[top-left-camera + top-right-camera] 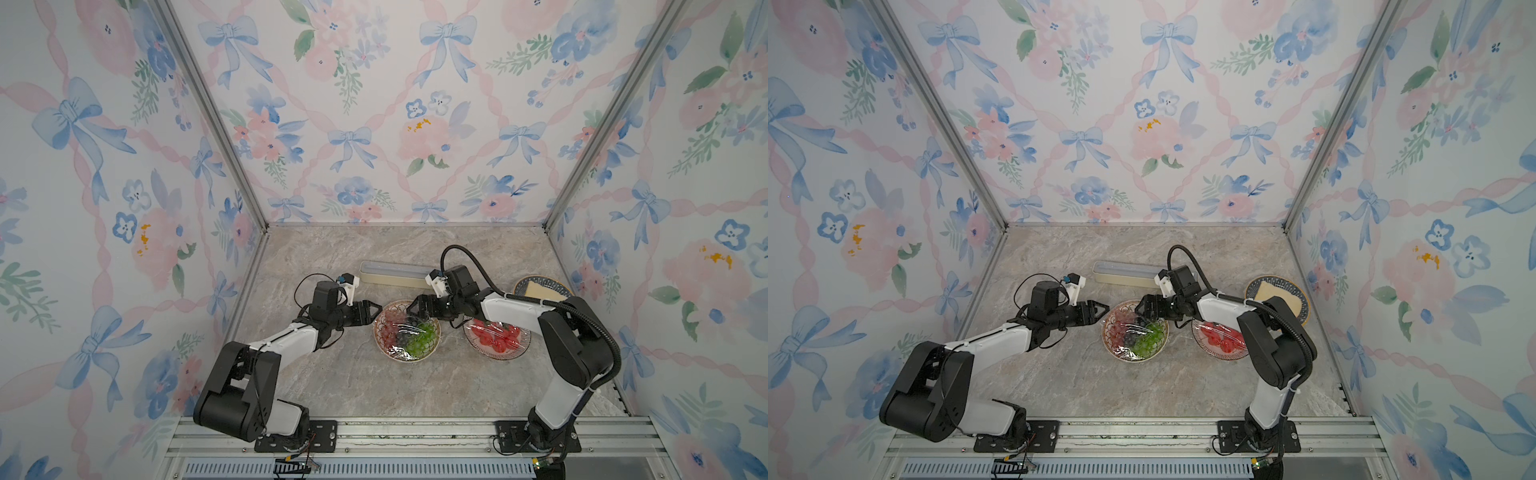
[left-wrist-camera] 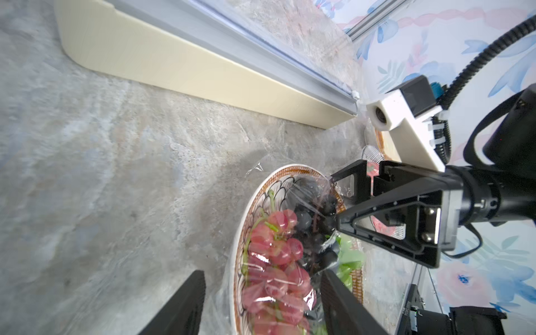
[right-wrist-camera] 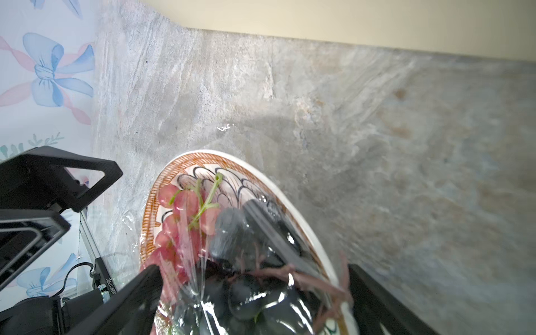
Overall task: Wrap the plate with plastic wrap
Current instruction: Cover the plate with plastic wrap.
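The plate (image 1: 377, 338) with an orange-patterned rim holds red, dark and green grapes in the middle of the table. Clear, crinkly plastic wrap (image 1: 401, 332) lies over the fruit and spills past the rim. My left gripper (image 1: 379, 310) is open at the plate's left edge; in the left wrist view its fingers straddle the rim (image 2: 236, 261) and the film-covered red grapes (image 2: 278, 278). My right gripper (image 1: 410, 309) is open over the far side, its fingers either side of the film-covered dark grapes (image 3: 261, 301). The two grippers face each other closely.
The long cream wrap box (image 1: 392, 276) with a grey top lies just behind the plate. A film-covered glass plate of red fruit (image 1: 496, 336) sits to the right under my right arm. A blue-rimmed plate with a pale slice (image 1: 540, 289) stands at the back right.
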### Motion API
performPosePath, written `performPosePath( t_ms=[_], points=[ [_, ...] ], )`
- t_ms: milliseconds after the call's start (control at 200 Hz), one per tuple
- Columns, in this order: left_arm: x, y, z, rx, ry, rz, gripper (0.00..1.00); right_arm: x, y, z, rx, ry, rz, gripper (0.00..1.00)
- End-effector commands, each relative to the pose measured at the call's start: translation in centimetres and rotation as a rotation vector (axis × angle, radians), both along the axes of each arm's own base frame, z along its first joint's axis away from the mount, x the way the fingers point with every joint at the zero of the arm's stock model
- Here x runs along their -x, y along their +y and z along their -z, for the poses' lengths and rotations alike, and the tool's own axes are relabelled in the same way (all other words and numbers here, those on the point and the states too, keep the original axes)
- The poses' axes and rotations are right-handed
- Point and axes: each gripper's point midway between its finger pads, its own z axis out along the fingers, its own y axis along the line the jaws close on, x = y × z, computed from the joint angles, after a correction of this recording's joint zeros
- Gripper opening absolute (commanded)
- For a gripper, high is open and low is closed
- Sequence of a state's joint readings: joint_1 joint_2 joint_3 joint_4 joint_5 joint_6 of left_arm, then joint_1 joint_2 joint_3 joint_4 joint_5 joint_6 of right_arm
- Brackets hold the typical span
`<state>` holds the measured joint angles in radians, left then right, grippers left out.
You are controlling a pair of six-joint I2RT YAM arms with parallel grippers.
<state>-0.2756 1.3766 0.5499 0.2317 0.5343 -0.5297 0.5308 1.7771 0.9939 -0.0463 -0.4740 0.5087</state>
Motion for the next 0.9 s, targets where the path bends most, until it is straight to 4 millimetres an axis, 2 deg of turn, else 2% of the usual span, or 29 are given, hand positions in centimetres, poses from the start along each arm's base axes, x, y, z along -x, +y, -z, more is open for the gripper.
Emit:
performPosePath(
  t_ms=[0,90,225,450,895],
  points=[
    [2.0,0.2,1.0,-0.04,0.038,0.013,0.56,0.3,-0.7,0.1,0.022,0.006,0.006,0.99],
    [3.1,-1.3,0.3,0.005,0.048,0.078,0.51,0.2,-0.7,0.1,0.023,0.006,0.004,0.99],
    [3.6,-2.8,-0.2,0.03,0.055,0.14,0.47,0.2,-0.5,0.1,0.024,0.007,0.002,0.99],
    [2.2,-2.0,0.8,-0.041,0.042,0.078,0.53,0.5,-0.5,0.0,0.035,0.002,0.001,0.99],
    [2.2,-2.0,2.9,-0.073,0.085,0.091,0.54,1.2,-0.5,0.2,0.052,0.019,-0.019,1.0]
  ],
)
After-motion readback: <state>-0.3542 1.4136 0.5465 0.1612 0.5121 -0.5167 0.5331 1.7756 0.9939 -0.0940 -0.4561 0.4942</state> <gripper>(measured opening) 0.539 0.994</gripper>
